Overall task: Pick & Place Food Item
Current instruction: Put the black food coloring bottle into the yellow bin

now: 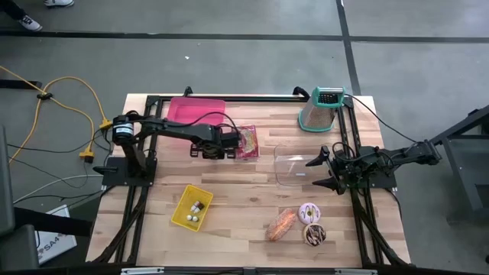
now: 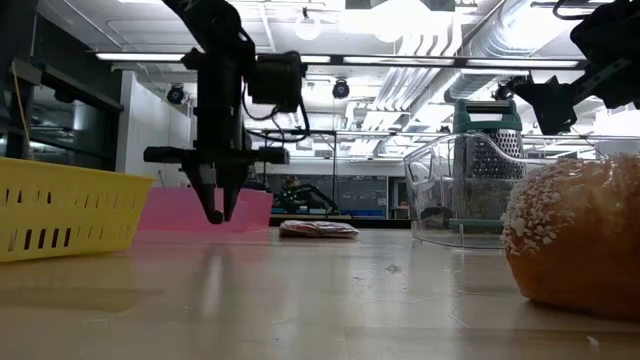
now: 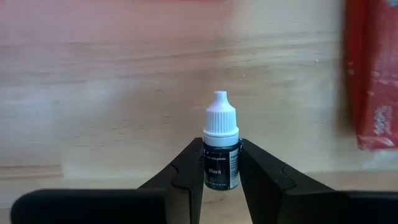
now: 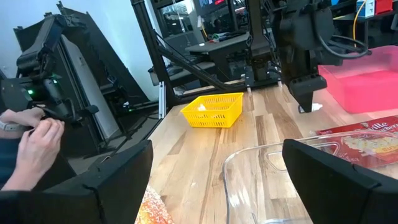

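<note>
My left gripper (image 1: 208, 150) hangs over the table's middle left, pointing down, shut on a small dropper bottle (image 3: 221, 149) with a white cap and a dark label. A red food packet (image 1: 247, 141) lies flat just to its right, and a pink tray (image 1: 196, 109) sits behind it. A bread roll (image 1: 281, 224) and two donuts (image 1: 311, 223) lie near the front edge. My right gripper (image 1: 325, 169) waits open and level at the right, beside a clear container (image 1: 294, 166). My left gripper pinches the bottle's dark labelled body (image 3: 221, 169) between its two fingers (image 3: 186, 174), which come from above. The white cap (image 3: 221, 118) sticks out sideways from the fingertips, toward the back of the table. Whether the cap touches the wood cannot be told.
A yellow basket (image 1: 192, 207) with small items stands front left. A green-handled grater (image 1: 321, 109) stands at the back right. A person's hands (image 4: 34, 140) show beyond the table's left side in the right wrist view. Bare wood lies between the basket and the clear container.
</note>
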`<act>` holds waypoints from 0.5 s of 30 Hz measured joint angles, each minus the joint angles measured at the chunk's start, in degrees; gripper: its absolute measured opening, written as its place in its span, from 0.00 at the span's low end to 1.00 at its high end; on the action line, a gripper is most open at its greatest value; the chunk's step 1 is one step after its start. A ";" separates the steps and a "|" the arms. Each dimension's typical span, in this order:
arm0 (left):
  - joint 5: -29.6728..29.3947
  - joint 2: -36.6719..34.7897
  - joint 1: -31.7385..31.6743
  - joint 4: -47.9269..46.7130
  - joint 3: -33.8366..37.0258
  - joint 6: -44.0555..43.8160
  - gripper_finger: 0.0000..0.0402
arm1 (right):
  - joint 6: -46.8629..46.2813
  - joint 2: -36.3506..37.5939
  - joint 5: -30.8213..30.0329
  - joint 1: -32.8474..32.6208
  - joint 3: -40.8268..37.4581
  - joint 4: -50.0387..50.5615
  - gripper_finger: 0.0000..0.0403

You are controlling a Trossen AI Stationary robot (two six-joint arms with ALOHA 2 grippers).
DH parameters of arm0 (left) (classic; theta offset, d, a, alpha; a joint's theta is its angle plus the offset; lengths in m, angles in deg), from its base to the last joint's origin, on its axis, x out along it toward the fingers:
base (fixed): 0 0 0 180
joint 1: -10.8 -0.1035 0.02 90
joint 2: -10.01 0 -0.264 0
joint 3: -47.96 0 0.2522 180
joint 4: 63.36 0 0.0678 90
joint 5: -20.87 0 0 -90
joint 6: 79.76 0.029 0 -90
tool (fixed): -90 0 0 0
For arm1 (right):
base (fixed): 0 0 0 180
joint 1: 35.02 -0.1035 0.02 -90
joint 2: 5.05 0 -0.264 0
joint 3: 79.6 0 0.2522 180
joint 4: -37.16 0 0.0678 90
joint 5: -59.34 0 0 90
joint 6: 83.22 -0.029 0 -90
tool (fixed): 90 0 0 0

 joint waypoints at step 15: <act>-1.10 -12.74 11.60 -9.23 0.02 -3.28 0.21 | -0.02 -0.01 -0.02 -0.02 -0.01 0.00 0.86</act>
